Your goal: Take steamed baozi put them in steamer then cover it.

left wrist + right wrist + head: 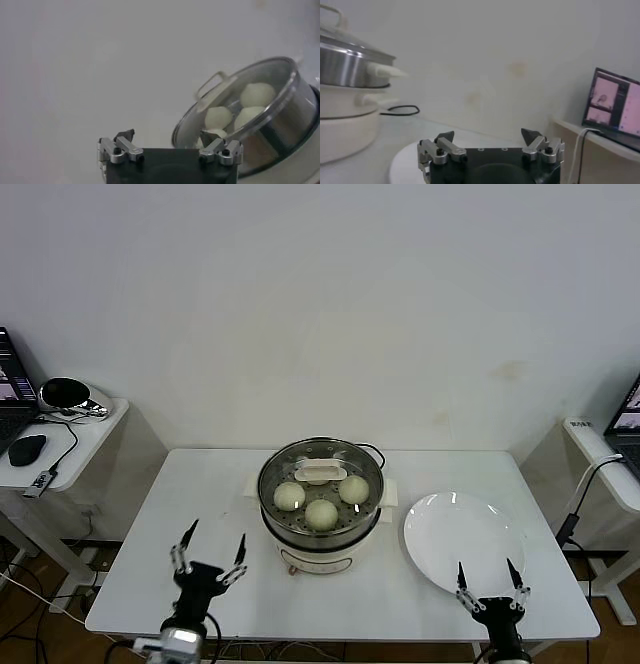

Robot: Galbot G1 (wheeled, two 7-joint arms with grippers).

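Round clear glass cover (pixel 321 474) sat on the shiny steel steamer (pixel 320 529) over cream-white steamed baozi (pixel 321 513); left tool (pixel 208 551) and right tool (pixel 491 584) hovered spread, empty, near the white tabletop (pixel 140 584) edge

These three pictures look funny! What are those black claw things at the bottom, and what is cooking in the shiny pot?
The claws are a robot's two hands, called grippers. The big picture comes from a camera on the robot's head, looking down at a white table. The left gripper and the right gripper are both open and hold nothing. The other two pictures come from small cameras on each wrist, so you see each claw up close.

The shiny pot is a steamer. Inside are the steamed baozi, soft white buns; three show clearly. The clear glass cover sits on top. Beside the steamer lies a white plate with nothing on it.
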